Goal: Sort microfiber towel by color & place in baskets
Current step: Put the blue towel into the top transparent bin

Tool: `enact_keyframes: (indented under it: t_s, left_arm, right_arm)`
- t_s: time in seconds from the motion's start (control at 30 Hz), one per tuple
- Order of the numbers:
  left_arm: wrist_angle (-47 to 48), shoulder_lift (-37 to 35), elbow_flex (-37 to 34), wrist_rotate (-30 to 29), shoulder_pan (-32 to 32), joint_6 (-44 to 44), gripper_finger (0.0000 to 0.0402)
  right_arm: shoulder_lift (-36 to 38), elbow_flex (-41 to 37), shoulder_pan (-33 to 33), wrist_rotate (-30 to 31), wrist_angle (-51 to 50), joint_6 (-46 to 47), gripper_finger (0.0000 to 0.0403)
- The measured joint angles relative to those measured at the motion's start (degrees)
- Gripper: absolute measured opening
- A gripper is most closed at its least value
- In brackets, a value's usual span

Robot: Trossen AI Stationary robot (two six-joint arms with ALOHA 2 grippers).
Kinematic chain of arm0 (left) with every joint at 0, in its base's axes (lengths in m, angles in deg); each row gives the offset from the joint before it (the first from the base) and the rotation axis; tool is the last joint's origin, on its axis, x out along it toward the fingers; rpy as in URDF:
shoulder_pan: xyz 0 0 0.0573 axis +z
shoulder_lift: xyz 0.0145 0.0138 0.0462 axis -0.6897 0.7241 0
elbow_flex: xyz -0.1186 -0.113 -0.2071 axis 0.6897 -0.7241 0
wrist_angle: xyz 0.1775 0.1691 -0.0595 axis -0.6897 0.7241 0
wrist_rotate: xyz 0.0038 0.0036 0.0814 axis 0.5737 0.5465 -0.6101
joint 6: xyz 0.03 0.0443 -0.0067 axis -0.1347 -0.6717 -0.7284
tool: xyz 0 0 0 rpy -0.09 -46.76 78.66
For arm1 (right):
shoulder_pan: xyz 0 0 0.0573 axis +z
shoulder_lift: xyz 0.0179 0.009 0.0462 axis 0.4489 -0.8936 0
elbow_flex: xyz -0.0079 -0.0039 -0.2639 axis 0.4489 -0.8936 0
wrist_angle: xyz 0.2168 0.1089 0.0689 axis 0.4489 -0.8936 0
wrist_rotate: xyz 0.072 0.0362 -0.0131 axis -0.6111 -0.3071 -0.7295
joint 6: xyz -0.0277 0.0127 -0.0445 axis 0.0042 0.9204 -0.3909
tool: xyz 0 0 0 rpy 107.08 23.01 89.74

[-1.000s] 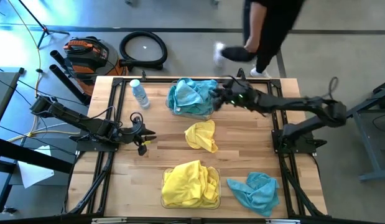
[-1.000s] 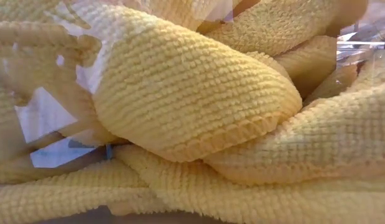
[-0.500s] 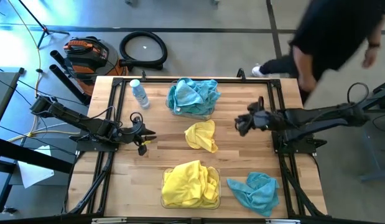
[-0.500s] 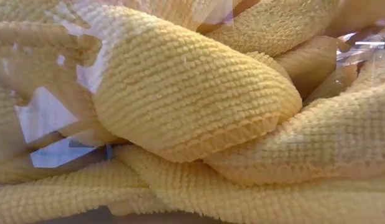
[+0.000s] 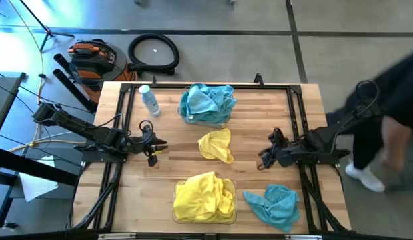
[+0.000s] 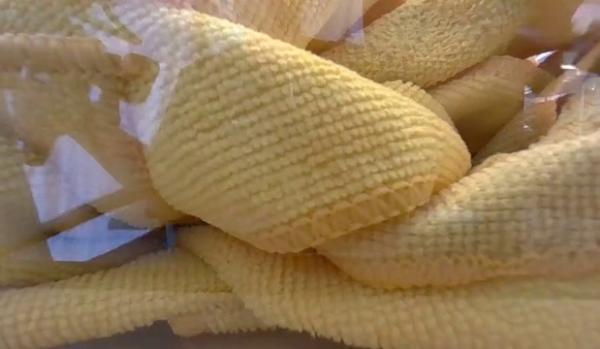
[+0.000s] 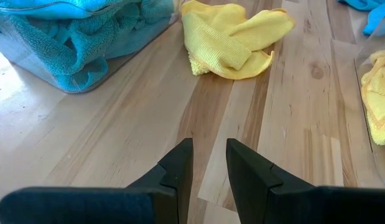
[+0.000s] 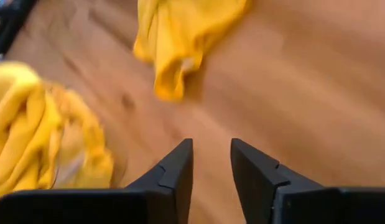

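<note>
From above, you see the wooden surface (image 5: 259,120) with a clear basket (image 5: 206,120) at its far edge heaped with teal towels (image 5: 205,101), and a second basket (image 5: 205,215) at the near edge filled with yellow towels (image 5: 201,195). One loose yellow towel (image 5: 217,145) lies between the two baskets, and a loose teal towel (image 5: 274,204) lies just right of the near basket. A water bottle (image 5: 149,100) stands left of the far basket. Your left hand (image 5: 155,148) waits at the left edge; your right hand (image 5: 265,157) is moving down at the right side, well apart from the loose yellow towel, and a person (image 5: 389,127) moves past beyond that edge. In the low view, yellow towel (image 6: 300,165) fills almost everything. Through the left wrist, the left fingers (image 7: 176,168) stand narrowly apart and empty, pointing toward the loose yellow towel (image 7: 232,38) and the teal-filled basket (image 7: 68,74). Through the right wrist, the right fingers (image 8: 173,171) show a narrow gap holding nothing, with the loose yellow towel (image 8: 180,31) ahead.
</note>
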Motion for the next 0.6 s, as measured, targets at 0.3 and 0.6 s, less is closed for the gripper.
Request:
enact_keyframes:
  t_s: [0.3,0.6]
  left_arm:
    - [0.0,-0.01,0.0,-0.01,0.0,0.0,0.0085]
    - [0.0,-0.01,0.0,0.0,0.0,0.0,0.0085]
  right_arm:
    - [-8.38,1.84,10.93,-9.95,-1.0,19.67,0.0038]
    - [-25.19,18.87,21.21,-14.83,-15.24,36.18,0.001]
